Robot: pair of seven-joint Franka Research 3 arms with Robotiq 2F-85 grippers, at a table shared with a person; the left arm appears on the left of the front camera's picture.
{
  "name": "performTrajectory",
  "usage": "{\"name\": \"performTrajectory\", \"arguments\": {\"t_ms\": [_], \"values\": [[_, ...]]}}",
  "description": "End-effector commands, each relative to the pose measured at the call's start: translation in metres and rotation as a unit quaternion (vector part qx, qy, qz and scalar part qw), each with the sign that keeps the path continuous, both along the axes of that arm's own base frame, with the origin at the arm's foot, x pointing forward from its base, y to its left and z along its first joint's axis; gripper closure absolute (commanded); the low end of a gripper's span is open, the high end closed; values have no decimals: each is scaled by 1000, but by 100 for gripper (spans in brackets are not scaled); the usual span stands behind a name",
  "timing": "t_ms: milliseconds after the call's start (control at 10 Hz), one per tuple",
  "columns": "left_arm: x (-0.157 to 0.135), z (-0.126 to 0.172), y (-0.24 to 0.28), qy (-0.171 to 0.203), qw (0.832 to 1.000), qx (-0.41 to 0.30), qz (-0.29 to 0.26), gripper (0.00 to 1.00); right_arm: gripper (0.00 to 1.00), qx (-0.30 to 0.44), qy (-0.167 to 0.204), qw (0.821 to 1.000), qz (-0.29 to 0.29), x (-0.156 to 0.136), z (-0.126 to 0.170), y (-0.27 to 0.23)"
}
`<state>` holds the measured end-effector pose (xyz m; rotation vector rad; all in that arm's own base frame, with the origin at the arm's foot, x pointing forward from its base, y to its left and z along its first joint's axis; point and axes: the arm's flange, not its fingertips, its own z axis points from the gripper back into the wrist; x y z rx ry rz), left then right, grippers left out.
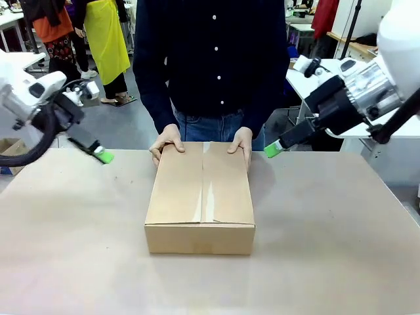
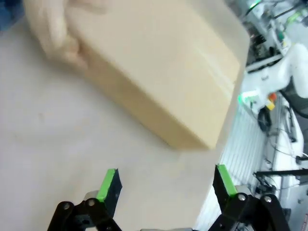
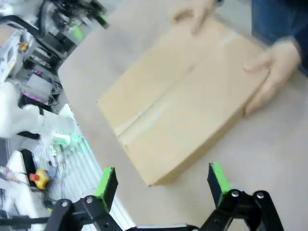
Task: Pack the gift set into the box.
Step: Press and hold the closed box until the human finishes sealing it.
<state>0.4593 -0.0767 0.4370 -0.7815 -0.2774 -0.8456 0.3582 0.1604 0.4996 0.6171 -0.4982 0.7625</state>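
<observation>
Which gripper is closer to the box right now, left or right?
Right. The right gripper hangs open just off the far right corner of the box, beside the person's hand. The left gripper, also open, sits farther out on the far left side.

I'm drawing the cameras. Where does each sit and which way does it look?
Front: on the robot's side, faces the person across the table; left gripper, right gripper show.
Left wrist: on left arm, looks past open fingers at the box.
Right wrist: on right arm, past open fingers at box top, hands.
All share the box.
</observation>
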Motion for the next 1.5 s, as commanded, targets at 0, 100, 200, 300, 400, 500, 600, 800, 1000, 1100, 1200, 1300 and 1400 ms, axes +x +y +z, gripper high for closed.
{"name": "performTrajectory", "arguments": {"t_ms": [0,100,200,300,400,500,600,800,1000,1100,1200,1300,1400], "values": [[11,-23,-55,-161,973,-134,-99,0,0,95,-146,971,163,30,-28,41],[19,-38,-63,-224,948,-188,-123,0,0,156,-188,944,222,46,-45,47],[24,-57,-76,-235,926,-252,-154,0,0,216,-207,915,269,56,-61,53],[26,-79,-90,-226,920,-269,-176,0,0,243,-203,904,288,66,-82,60],[24,-86,-94,-214,915,-279,-198,0,0,266,-175,898,303,73,-101,63],[27,-77,-85,-206,922,-270,-185,0,0,226,-107,925,286,79,-121,54],[17,-67,-105,-232,935,-232,-134,0,0,160,-202,941,218,37,-29,75],[20,-88,-100,-227,923,-264,-162,0,0,212,-179,928,249,55,-75,61],[27,-96,-107,-249,913,-286,-150,0,0,230,-218,901,297,86,-119,59],[27,-103,-107,-254,909,-291,-160,0,0,242,-196,908,282,94,-139,53],[29,-110,-103,-269,900,-276,-204,0,0,244,-186,913,268,100,-155,52],[29,-115,-99,-280,895,-269,-222,0,0,241,-177,918,262,103,-164,56],[30,-121,-99,-296,890,-265,-226,0,0,244,-175,918,259,107,-170,61]]}}
